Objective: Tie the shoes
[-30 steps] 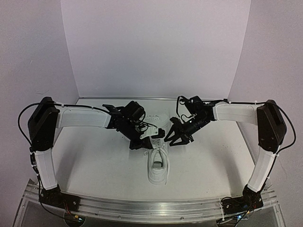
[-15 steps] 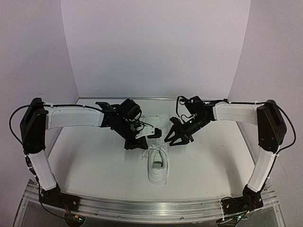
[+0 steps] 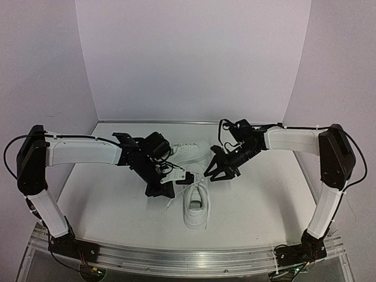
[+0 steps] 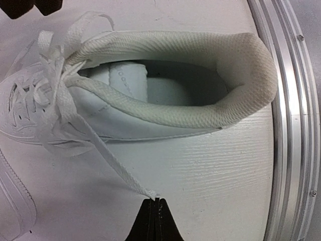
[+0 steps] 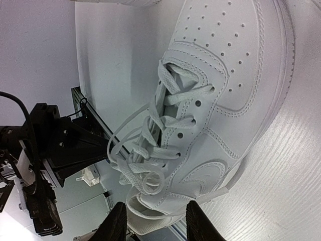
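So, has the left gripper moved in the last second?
Yes. The left gripper has drawn leftward and toward the camera, away from the unmoved near shoe, shut on its lace.

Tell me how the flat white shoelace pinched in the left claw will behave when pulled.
Probably floppy: the flat white shoelace lies in limp, curled loops. Held only at its tip by the left claw, it may slip out. The white leather-look sneaker might drag along, since nothing pins it down.

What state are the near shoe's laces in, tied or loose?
Loose. One lace end runs out sideways from the shoe to the shut left gripper, and no finished bow shows.
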You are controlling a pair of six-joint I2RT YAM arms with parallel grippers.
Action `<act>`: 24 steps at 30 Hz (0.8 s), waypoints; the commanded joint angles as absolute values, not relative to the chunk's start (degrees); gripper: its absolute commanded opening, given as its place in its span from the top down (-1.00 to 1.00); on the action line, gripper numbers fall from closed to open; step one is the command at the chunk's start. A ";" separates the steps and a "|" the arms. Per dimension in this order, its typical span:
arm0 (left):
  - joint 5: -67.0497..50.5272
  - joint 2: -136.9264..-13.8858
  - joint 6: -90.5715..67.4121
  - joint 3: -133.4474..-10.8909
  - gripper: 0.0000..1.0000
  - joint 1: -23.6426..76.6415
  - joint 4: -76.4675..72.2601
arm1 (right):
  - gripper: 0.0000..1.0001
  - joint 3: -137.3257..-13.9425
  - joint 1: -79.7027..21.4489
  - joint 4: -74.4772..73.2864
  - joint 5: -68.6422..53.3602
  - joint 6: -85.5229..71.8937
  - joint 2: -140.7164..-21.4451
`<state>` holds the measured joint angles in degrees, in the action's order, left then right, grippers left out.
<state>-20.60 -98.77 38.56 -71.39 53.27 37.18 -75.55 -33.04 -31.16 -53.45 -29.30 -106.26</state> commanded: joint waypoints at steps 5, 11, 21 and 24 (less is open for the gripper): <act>-19.89 -95.72 37.23 -69.20 1.00 54.65 42.02 | 0.25 -77.77 -32.78 -31.54 -54.00 -27.95 -105.01; -19.64 -94.85 36.57 -67.08 1.00 55.69 44.37 | 0.26 -78.55 -32.79 -31.47 -54.32 -27.78 -105.87; -17.51 -92.96 35.78 -62.34 1.00 58.89 46.86 | 0.27 -80.31 -32.82 -31.46 -55.13 -27.15 -108.34; -16.98 -92.88 35.17 -61.91 1.00 58.89 46.13 | 0.27 -80.76 -32.93 -31.48 -55.63 -26.90 -109.06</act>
<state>-18.03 -95.09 36.44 -62.34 59.05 45.83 -78.40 -33.04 -31.33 -54.23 -28.41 -107.51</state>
